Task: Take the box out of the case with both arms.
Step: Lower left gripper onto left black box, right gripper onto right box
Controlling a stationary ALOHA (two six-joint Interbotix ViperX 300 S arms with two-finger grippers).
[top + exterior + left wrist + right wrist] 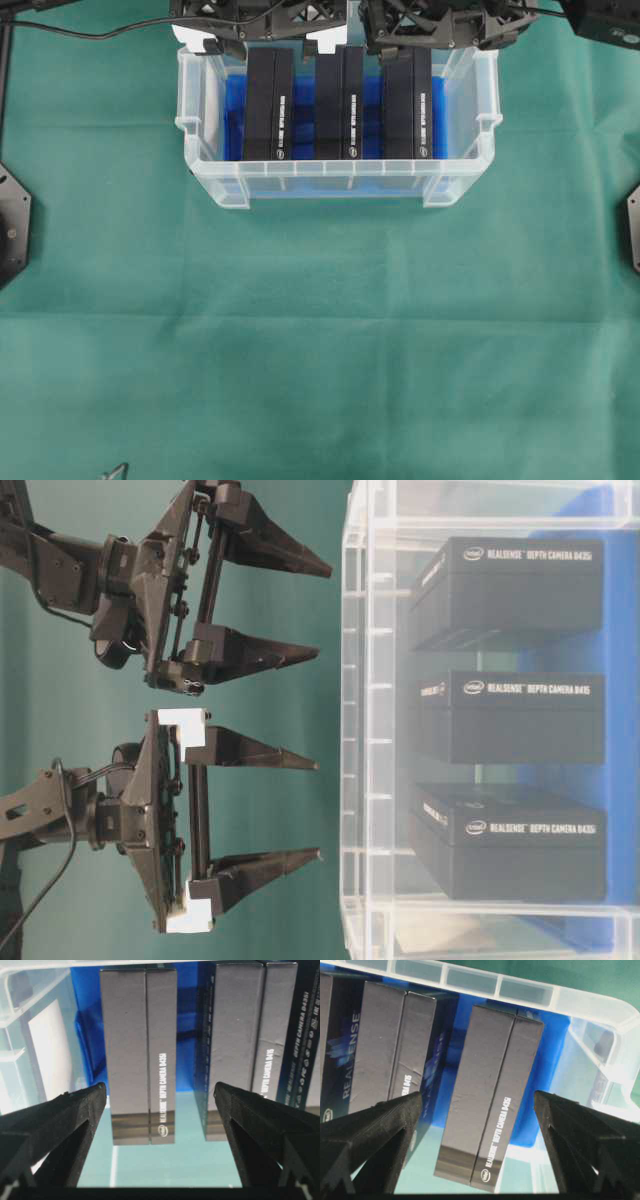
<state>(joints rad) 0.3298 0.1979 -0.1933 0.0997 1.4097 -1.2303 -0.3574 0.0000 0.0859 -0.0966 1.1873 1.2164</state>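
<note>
the case (337,180) sits at the upper centre of the overhead view on the green cloth (320,340), its floor lined blue. three black boxes stand on edge in it, side by side and apart: left box (268,105), middle box (339,103), right box (407,105). the left gripper (300,806) and right gripper (320,613) sit at the left of the table-level view, outside the case wall, each with fingers spread wide and holding nothing
</note>
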